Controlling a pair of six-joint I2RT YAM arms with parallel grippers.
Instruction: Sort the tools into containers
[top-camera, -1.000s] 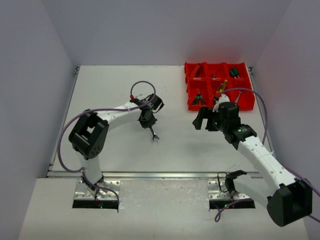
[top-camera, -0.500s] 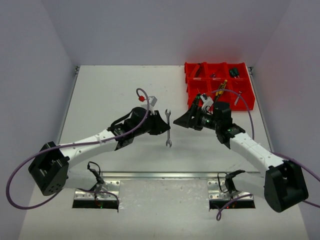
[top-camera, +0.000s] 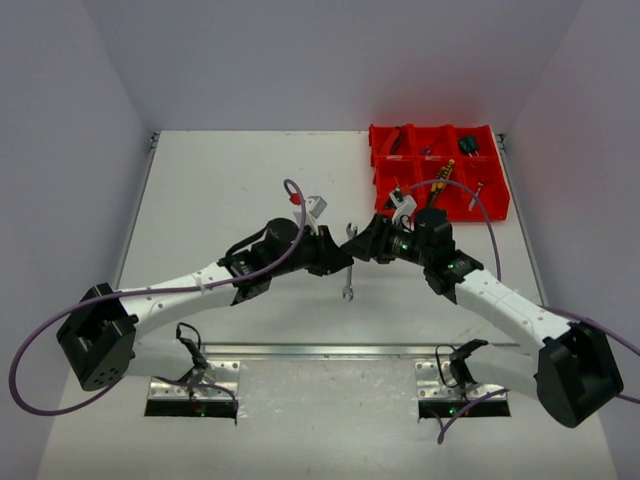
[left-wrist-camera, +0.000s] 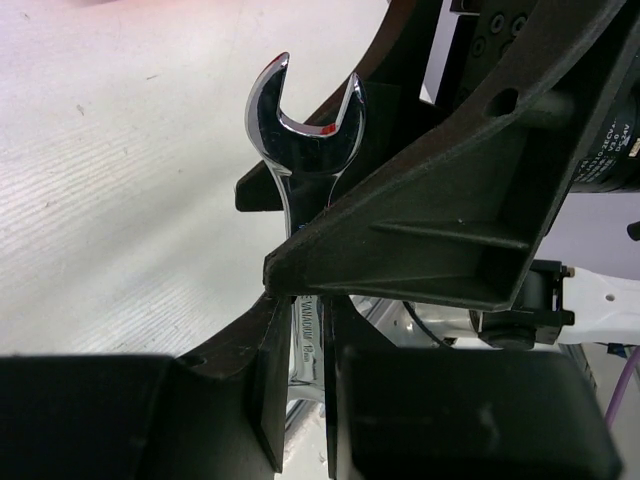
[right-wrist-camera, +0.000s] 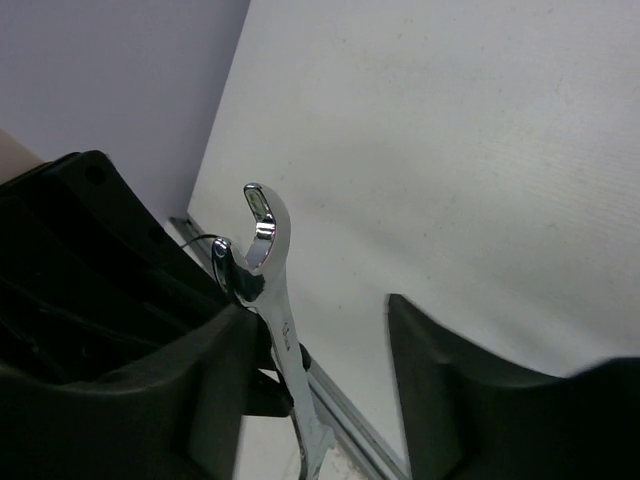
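Note:
A silver wrench (top-camera: 348, 265) hangs upright over the middle of the table, with my left gripper (top-camera: 335, 256) shut on its shank. In the left wrist view the wrench (left-wrist-camera: 305, 130) rises from between my left gripper (left-wrist-camera: 305, 325) fingers, open end up. My right gripper (top-camera: 366, 244) meets it from the right, jaws either side of the shank. In the right wrist view the wrench (right-wrist-camera: 272, 290) stands between the two open fingers of my right gripper (right-wrist-camera: 320, 320), not yet gripped by them. The red containers (top-camera: 373, 140) sit at the far right with several tools inside.
Yellow-handled pliers (top-camera: 441, 178) and a green-handled tool (top-camera: 467, 146) lie in the red compartments. A metal rail (top-camera: 300, 350) runs along the table's near edge. Purple cables loop off both arms. Grey walls close in the left, right and back.
My left arm swung from the left to the table's centre with the wrench held upright. My right gripper moved left onto the wrench and its jaws have narrowed around it.

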